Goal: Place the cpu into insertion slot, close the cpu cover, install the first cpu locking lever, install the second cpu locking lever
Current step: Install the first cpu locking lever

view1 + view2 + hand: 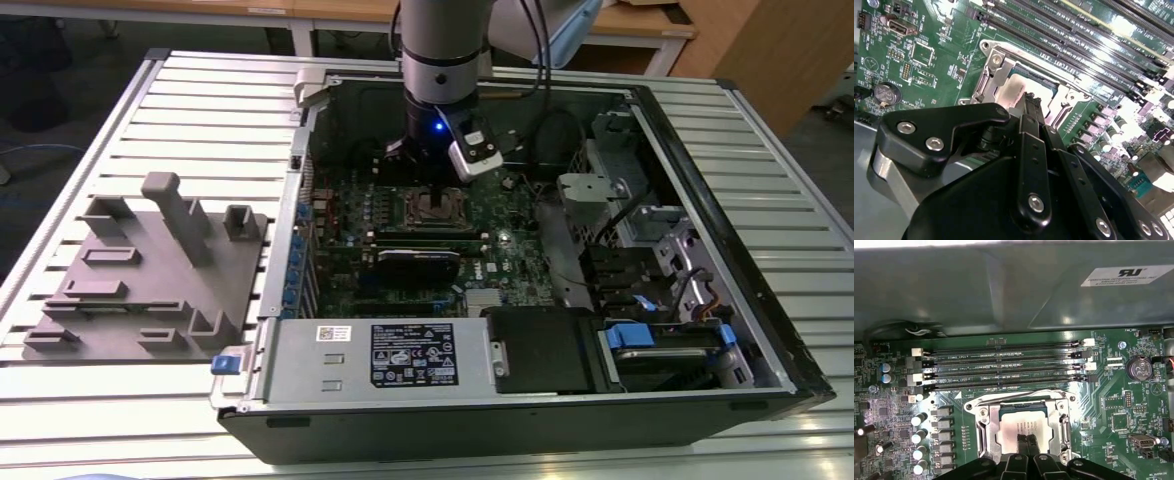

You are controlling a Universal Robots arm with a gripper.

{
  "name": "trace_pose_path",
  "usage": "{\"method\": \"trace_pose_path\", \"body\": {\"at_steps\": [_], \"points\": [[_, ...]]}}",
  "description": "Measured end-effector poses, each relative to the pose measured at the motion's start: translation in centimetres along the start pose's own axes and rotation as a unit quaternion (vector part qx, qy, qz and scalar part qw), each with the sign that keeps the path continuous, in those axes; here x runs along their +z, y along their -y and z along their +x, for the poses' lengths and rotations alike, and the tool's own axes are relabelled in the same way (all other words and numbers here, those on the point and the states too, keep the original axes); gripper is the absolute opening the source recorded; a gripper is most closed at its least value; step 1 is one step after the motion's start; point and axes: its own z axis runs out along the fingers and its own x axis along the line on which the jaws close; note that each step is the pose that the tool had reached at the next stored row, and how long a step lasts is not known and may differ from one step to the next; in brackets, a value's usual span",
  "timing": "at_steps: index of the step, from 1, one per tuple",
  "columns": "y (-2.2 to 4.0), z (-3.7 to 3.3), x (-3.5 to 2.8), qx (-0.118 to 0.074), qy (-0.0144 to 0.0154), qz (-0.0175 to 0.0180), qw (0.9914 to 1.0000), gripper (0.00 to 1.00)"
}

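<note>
Green board point(400, 230) fills the floor of the open case point(694, 200), and we see our gripper point(434, 165) lowered into it from the arm point(441, 50), directly over the slot point(437, 207). In both wrist views the cpu point(1026, 426) lies flat inside the slot point(1024, 427), its pale metal top showing through the square window of the cover point(985, 430), whose silvery frame lies down around it. In the first wrist view our two fingertips point(1022, 442) are pressed together with no gap between them, and they hold nothing; they sit right above the near edge of the cpu, and we cannot tell whether they touch it. In the second wrist view the gripper point(1029, 102) points down at the cpu point(1014, 92), with the cover point(996, 67) beside it. Long black memory slots point(1004, 367) run just beyond the socket. On the exterior view's left, a grey fixture point(147, 270) rests on the slatted table point(80, 130), well apart from the case.
</note>
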Motion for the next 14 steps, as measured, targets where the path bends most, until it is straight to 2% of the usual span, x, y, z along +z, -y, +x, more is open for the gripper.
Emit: {"method": "trace_pose_path", "body": {"at_steps": [3, 5, 14], "points": [[0.01, 0.00, -0.01, 0.000, -0.0001, 0.0000, 1.00000, 0.10], [0.01, 0.00, -0.01, 0.000, -0.0022, 0.0003, 1.00000, 0.10], [0.00, 0.00, 0.00, 0.000, -0.0027, 0.0002, 1.00000, 0.10]]}}
